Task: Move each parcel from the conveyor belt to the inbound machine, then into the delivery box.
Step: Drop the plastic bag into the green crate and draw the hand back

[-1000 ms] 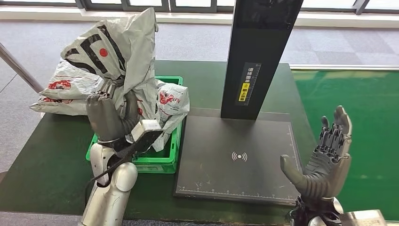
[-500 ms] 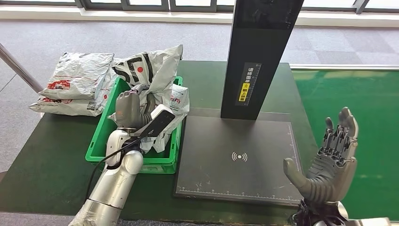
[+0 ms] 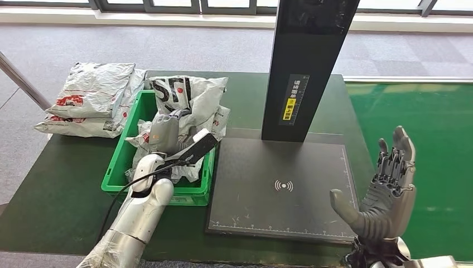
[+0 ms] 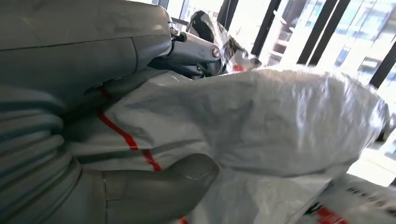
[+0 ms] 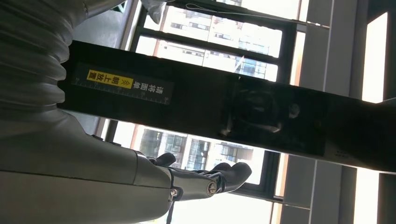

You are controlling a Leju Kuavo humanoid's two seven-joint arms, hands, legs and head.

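Two parcels (image 3: 92, 97) stacked beside the crate (image 3: 118, 167). Left hand (image 3: 163, 134) grips a crinkled white parcel (image 3: 189, 95), black-lettered, in the crate. Right hand (image 3: 387, 192) empty, fingers spread.

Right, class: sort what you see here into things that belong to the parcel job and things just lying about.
Belongs to the job:
- white parcel gripped by the left hand
- green delivery box
- inbound machine
- conveyor belt
- right hand, held up

Just lying about:
- stacked parcels on the table beside the box
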